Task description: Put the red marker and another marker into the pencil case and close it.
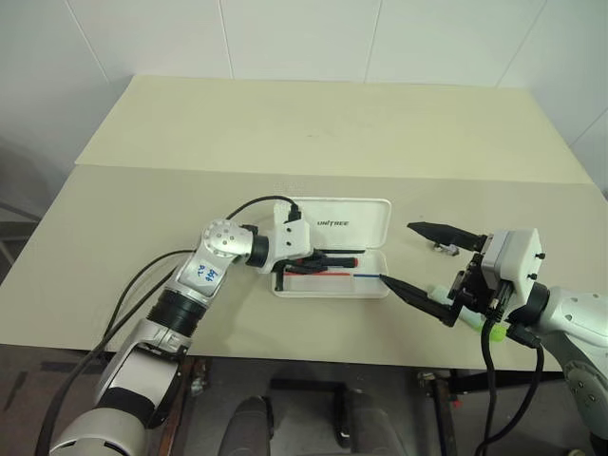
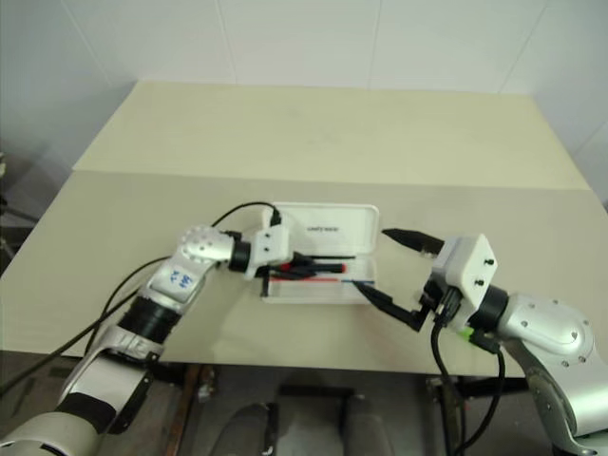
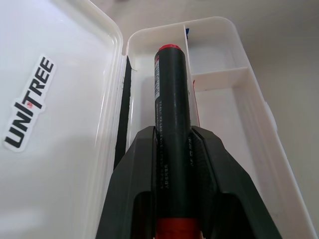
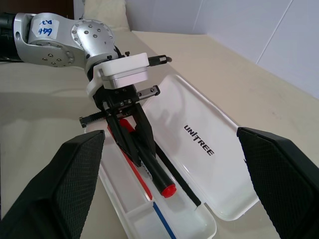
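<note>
The pencil case lies open on the table, its lid flat behind its tray. My left gripper is shut on the red marker, a black barrel with red ends. It holds the marker lengthwise, low over the tray and tilted down toward the tray's divider; the right wrist view shows the same red marker. My right gripper stands open just right of the case, with nothing between its fingers. The other marker, pale mint with a lime cap, lies under my right wrist and is partly hidden.
A small dark object lies on the table between the right gripper's fingers. A thin red line and a blue line run along the tray floor. A second tabletop joins behind the case. The front edge runs close below the case.
</note>
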Robot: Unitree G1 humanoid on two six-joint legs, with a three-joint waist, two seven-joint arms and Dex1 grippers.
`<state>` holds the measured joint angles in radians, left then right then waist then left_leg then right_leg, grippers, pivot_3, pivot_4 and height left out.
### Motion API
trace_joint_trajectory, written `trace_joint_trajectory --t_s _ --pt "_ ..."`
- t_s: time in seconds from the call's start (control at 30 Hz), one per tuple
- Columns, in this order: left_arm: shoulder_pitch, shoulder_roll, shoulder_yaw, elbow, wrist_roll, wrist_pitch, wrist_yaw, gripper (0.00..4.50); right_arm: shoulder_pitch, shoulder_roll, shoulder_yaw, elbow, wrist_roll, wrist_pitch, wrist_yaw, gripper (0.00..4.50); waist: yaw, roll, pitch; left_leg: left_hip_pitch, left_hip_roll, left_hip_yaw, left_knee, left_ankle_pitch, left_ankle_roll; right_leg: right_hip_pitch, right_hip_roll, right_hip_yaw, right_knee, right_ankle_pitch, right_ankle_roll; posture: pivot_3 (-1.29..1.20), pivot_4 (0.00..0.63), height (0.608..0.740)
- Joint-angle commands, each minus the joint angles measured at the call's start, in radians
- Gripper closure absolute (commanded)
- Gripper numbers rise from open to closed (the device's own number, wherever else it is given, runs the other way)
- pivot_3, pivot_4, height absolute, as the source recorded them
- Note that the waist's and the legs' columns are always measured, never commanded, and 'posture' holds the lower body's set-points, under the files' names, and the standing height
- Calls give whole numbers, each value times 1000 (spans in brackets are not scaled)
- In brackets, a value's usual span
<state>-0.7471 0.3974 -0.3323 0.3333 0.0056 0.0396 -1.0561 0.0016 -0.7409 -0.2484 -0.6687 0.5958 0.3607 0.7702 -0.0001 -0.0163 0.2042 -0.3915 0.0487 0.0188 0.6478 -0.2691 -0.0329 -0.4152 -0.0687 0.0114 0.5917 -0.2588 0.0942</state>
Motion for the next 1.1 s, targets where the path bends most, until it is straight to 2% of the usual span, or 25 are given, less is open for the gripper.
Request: trace_joint_trajectory --t_s 0.03,0.23,0.5,0.57,0.67,0.8,1.1 --pt "-24 -10 8 5 8 -25 12 3152 0 -10 -38 -48 19 2 -12 0 0 0 0 0 0 0 0 0 0 0 0 0 0 0 0 0 150 740" --pt "-24 -15 7 -14 10 -24 26 1167 -3 -9 -36 -49 21 6 -14 0 0 0 0 0 0 0 0 0 0 0 0 0 0 0 0 0 150 740" --pt "5 4 30 -145 -45 68 -6 1167 -23 -3 -17 -26 20 3 -7 0 0 0 0 0 0 0 0 0 0 0 0 0 0 1 2 0 150 740" --pt "19 14 42 -202 -82 128 -25 821 -26 0 -12 -14 21 1 -1 0 -1 0 0 0 0 0 0 0 0 0 0 1 0 1 2 0 150 740" --pt "41 32 59 -283 -120 196 -35 24 -27 8 -22 10 43 11 0 0 -1 0 0 0 0 0 0 0 0 0 1 1 1 1 2 0 150 740" --pt "66 72 97 -376 -169 273 -43 24 20 -13 -66 53 53 24 24 0 -1 0 0 0 0 0 0 0 0 0 1 2 1 1 2 0 150 740" --pt "175 263 237 -561 -366 370 -171 24 212 -84 -231 246 0 -5 162 0 -1 0 0 1 0 0 0 0 0 0 1 3 1 0 0 0 150 740"
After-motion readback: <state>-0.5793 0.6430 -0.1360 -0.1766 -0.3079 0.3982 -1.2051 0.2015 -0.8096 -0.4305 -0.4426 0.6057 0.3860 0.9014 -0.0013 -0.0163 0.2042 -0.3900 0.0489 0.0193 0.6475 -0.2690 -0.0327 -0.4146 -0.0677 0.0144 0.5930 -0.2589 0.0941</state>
